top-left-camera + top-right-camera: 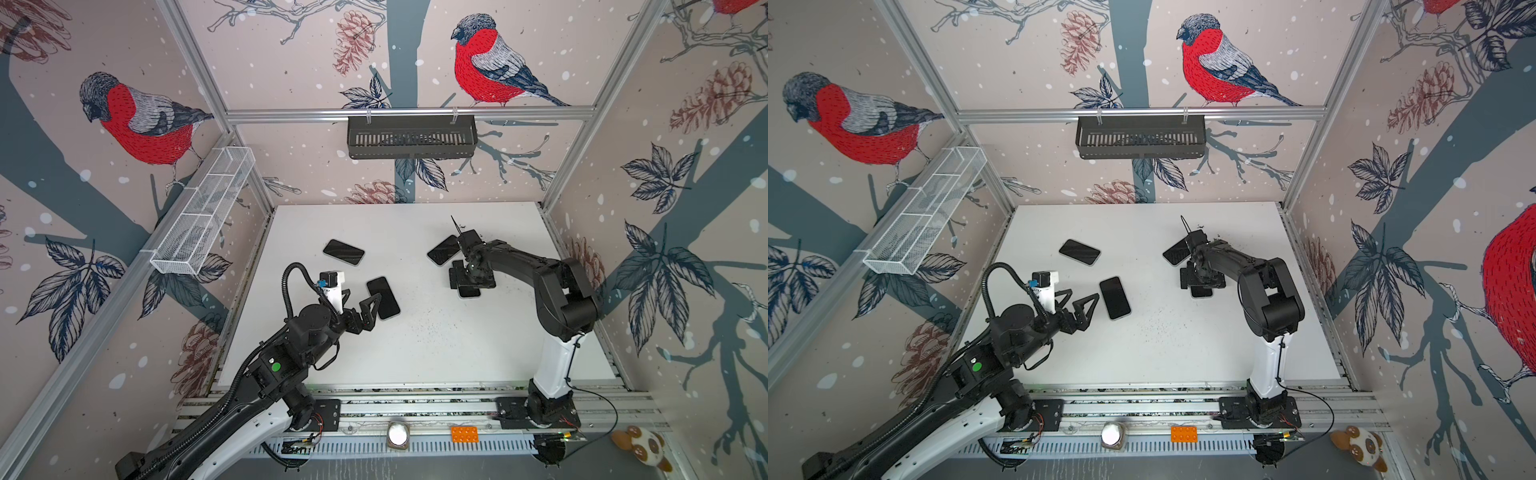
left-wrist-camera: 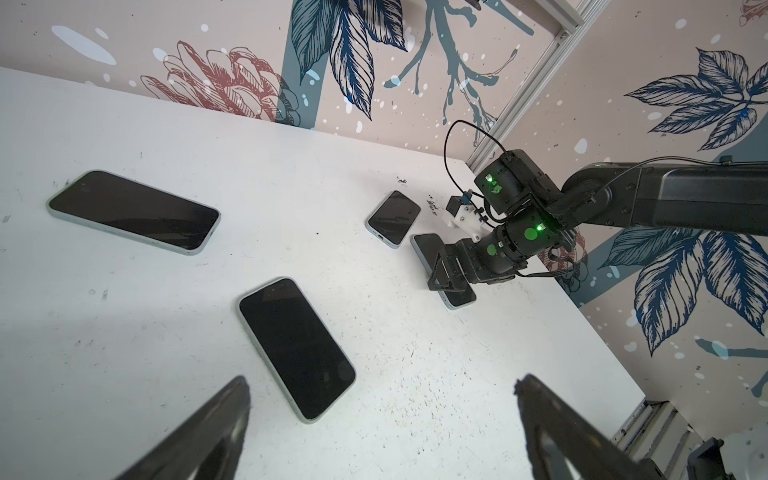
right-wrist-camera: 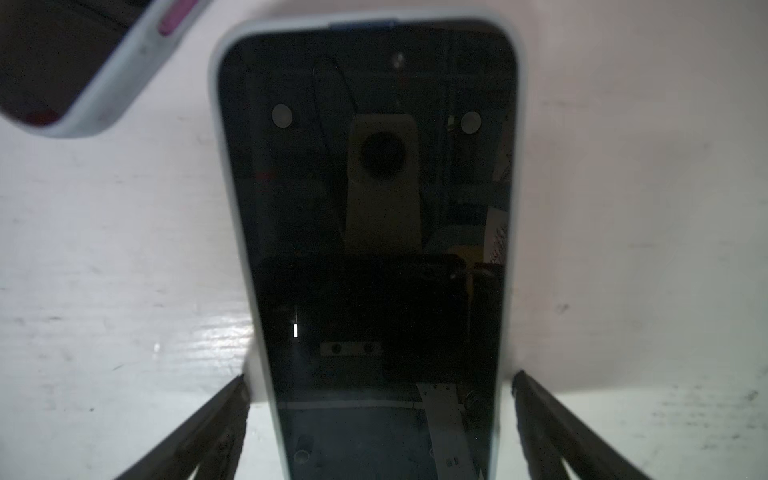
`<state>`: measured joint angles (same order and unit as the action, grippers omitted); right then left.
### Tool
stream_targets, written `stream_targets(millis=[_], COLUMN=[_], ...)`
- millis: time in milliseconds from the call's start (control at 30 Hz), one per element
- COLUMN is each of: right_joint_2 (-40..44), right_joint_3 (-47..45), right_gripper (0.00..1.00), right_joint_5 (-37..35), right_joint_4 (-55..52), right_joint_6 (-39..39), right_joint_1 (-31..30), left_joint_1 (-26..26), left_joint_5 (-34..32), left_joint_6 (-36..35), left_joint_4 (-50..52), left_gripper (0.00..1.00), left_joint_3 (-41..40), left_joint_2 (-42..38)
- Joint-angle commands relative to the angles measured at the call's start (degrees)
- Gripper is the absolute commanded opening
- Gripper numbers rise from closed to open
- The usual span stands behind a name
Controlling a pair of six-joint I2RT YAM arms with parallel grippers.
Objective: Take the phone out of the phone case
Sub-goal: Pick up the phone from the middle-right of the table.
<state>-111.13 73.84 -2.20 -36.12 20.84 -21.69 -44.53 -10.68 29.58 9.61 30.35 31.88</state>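
Several dark-screened phones lie face up on the white table (image 1: 415,357), each in a pale phone case. My right gripper (image 3: 380,378) points down, open, its fingers either side of one phone (image 3: 374,208) without touching its pale case (image 3: 220,145). In both top views the right gripper (image 1: 469,284) (image 1: 1202,284) hides most of that phone (image 1: 469,293). My left gripper (image 1: 362,296) (image 2: 384,382) is open and empty, high over the table, just left of another cased phone (image 1: 383,298) (image 2: 297,349).
Two more cased phones (image 1: 444,250) lie at the back left (image 1: 343,252) and beside the right gripper. Black specks (image 1: 432,328) dot the table's middle. A white mesh basket (image 1: 203,212) hangs on the left wall, a black basket (image 1: 411,137) on the back wall.
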Motion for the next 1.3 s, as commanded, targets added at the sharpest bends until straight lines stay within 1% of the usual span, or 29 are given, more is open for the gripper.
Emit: stream_targets(millis=[0,133,367,500,600,767,1000,1167,1267], right_joint_2=[-1.0,-1.9,-2.0,-1.5,-1.0,0.6,6.6,13.0,16.4], right_joint_3=[0.9,1.4,0.6,0.1,-0.1,-0.8,-2.8,-6.0,-7.5], right_gripper=[1.00,0.98,0.88,0.80,0.69,0.61,0.60,0.60,0.60], right_joint_5=[-0.6,-0.5,-0.8,-0.5,-0.8,-0.6,-0.9,2.3,4.2], right_joint_4=[-0.9,-1.1,-1.0,-0.6,-0.4,0.5,3.2,7.5,9.8], right_joint_6=[-0.7,-1.2,-1.9,-2.0,-2.0,-1.4,-1.0,-2.2,-3.1], right_joint_1=[0.1,0.4,1.1,1.4,1.4,1.5,0.3,-1.6,-3.4], left_joint_1=[-0.1,-0.1,-0.1,-0.1,-0.1,-0.1,-0.1,-0.1,0.0], left_joint_5=[0.2,0.6,1.4,2.0,2.8,4.5,9.3,13.2,13.9], left_joint_6=[0.6,0.6,0.7,0.9,1.2,2.1,4.2,7.8,9.9], left_joint_4=[-1.8,-2.4,-3.8,-4.6,-5.8,-8.8,-16.9,-25.7,-30.3], left_gripper=[0.99,0.99,0.99,0.99,0.99,0.99,0.99,0.99,0.99], left_joint_3=[0.1,0.1,0.2,0.4,0.4,0.3,0.4,0.5,0.8], left_joint_2=[0.4,1.4,2.3,3.1,3.9,5.8,11.2,16.7,20.3])
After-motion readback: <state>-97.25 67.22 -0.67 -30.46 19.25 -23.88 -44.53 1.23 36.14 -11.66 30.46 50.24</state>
